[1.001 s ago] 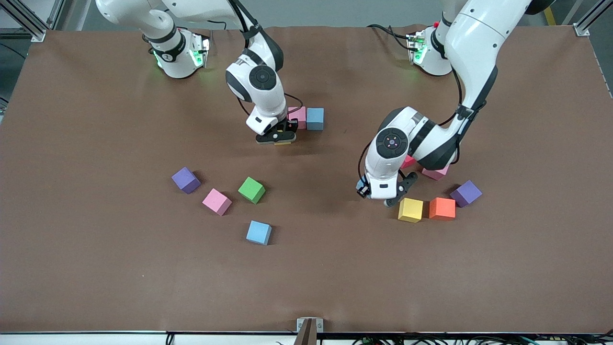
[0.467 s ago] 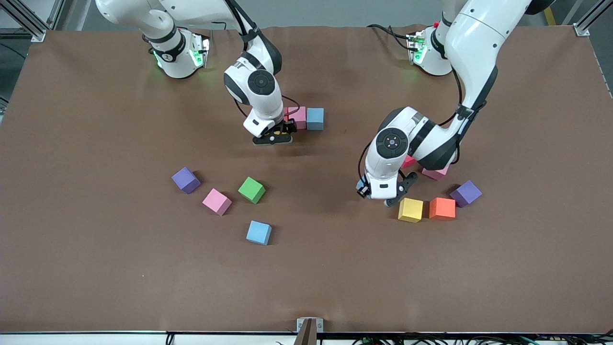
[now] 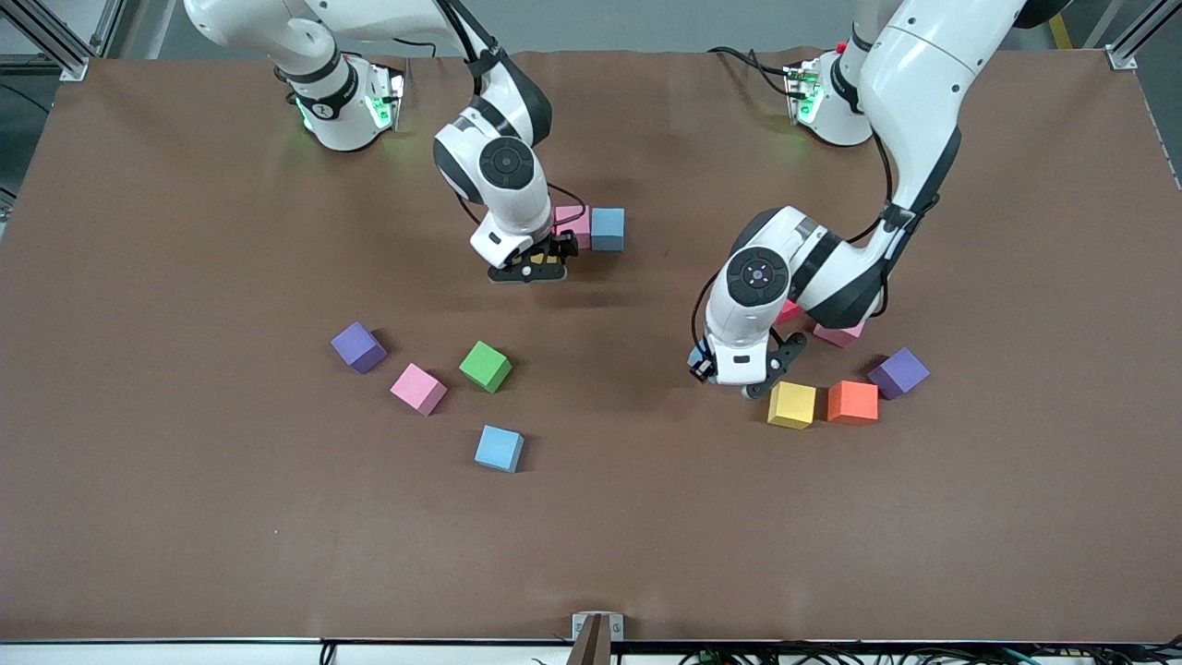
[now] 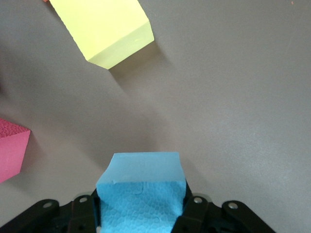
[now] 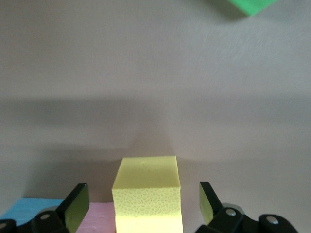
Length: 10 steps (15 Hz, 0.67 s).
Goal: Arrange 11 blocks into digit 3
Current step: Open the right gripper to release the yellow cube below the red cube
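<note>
My right gripper [image 3: 529, 270] stands open around a yellow block [image 5: 148, 194], its fingers clear of both sides. That block rests on the table against a pink block [image 3: 574, 220], which sits beside a light blue block [image 3: 607, 228]. My left gripper [image 3: 729, 377] is shut on another light blue block [image 4: 141, 189], held low over the table beside a second yellow block [image 3: 792, 405]. An orange block [image 3: 852, 402], a pink block [image 3: 840, 334] and a red block [image 3: 787, 312] lie around that arm. Green [image 3: 486, 366], pink [image 3: 418, 389] and light blue [image 3: 500, 448] blocks lie loose nearer the front camera.
Two purple cubes lie among the blocks, one [image 3: 358, 347] toward the right arm's end and one [image 3: 898, 372] beside the orange block. The brown table [image 3: 591, 554] stretches wide toward the front camera.
My right gripper has opened and let go of the yellow block, which now rests beside the pink one. The left arm has stayed still with its blue block.
</note>
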Motion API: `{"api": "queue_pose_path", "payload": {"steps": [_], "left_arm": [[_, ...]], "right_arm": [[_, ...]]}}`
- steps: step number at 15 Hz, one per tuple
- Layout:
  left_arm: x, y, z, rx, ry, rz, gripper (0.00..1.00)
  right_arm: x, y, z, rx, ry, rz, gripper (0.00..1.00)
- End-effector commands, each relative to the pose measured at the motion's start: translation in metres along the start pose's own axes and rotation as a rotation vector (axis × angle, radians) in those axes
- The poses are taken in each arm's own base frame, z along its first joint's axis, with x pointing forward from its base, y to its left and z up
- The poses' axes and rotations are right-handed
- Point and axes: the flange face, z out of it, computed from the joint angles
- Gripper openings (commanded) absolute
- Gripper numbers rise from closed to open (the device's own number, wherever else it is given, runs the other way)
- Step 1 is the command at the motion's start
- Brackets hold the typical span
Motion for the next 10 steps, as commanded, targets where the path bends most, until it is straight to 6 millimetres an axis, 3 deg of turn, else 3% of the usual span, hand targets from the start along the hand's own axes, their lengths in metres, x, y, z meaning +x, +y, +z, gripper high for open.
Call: {"api": "queue_pose_path", "payload": {"steps": [1, 4, 6, 10], "left_arm": [[0.001, 0.002, -0.004, 0.003, -0.012, -0.007, 0.45], [0.001, 0.002, -0.005, 0.001, -0.012, -0.007, 0.45], [0.001, 0.003, -0.007, -0.001, -0.01, -0.009, 0.45], [0.001, 0.003, -0.008, 0.0, -0.009, -0.009, 0.45]], "right_arm": [[0.01, 0.016, -0.032, 0.031, 0.014, 0.04, 1.0], [0.035, 0.047, -0.06, 0.044, 0.026, 0.159, 1.0], [0.054, 0.08, -0.076, 0.035, 0.025, 0.221, 1.0], [0.094, 0.145, -0.09, 0.044, 0.042, 0.342, 1.0]]}}
